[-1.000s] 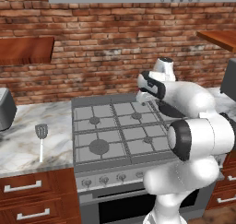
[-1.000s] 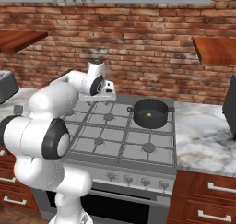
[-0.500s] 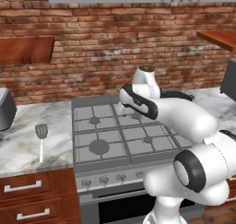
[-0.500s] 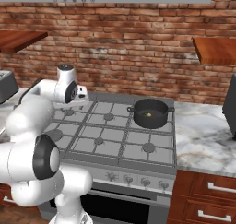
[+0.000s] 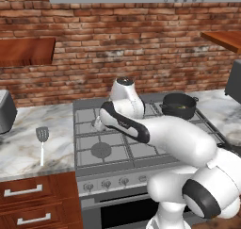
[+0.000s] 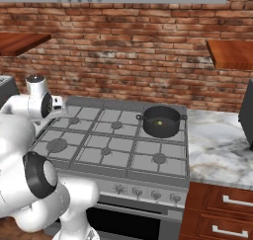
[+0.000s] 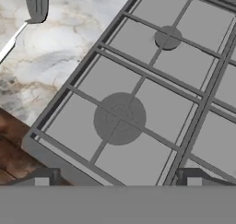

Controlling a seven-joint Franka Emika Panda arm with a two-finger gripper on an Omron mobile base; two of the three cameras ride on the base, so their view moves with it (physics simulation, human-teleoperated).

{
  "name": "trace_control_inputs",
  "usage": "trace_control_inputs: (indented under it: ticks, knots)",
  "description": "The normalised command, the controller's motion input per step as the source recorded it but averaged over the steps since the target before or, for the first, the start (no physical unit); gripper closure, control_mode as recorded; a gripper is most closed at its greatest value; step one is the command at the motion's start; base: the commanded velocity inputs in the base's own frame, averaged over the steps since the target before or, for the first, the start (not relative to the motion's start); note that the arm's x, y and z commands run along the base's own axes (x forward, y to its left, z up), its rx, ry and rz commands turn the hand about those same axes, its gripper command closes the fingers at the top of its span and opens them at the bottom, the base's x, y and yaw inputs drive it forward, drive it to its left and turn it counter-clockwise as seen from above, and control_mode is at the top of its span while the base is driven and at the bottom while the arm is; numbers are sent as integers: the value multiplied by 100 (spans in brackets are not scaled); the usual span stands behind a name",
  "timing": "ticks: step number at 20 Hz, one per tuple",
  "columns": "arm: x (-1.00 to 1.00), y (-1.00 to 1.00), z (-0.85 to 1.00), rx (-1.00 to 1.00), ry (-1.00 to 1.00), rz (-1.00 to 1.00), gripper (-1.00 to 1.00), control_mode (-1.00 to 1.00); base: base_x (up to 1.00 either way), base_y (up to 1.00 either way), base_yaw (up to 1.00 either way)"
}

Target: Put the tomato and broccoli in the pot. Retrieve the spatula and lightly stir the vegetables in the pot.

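The spatula [image 5: 41, 141] lies on the marble counter left of the stove, slotted head away from the front edge; its head [image 7: 37, 4] also shows at the hand view's top left. The dark pot [image 6: 160, 120] stands on the back right burner, also seen as the pot [image 5: 179, 104], with a small greenish bit inside that may be the broccoli. The tomato is hidden. My gripper [image 7: 117, 179] hangs open and empty over the stove's front left burner [image 7: 120, 118], right of the spatula.
The stove [image 6: 113, 145] has raised grey grates and knobs along its front. A grey appliance [image 5: 4, 111] stands at the counter's far left. Marble counter [image 6: 217, 145] runs right of the stove. Wooden shelves hang on the brick wall.
The arm has swung left from beside the pot, across the stove, to over its left side near the spatula. The pot, hidden before in the left base view, now shows.
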Motion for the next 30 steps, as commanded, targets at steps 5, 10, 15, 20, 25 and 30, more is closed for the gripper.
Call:
trace_control_inputs:
  ticks: [5,10,15,20,25,30]
  knots:
    - [-41,100,0,0,1,12,-100,-100,0,0,0]
    - [-29,100,-3,0,10,13,-100,-100,0,0,0]
    - [-14,81,-3,0,14,11,-100,-100,0,0,0]
    - [0,2,-15,0,5,0,-100,-100,0,0,0]
    - [0,0,-14,-2,0,-5,-100,-100,0,0,0]
    - [13,15,-20,0,0,-21,-100,-100,0,0,0]
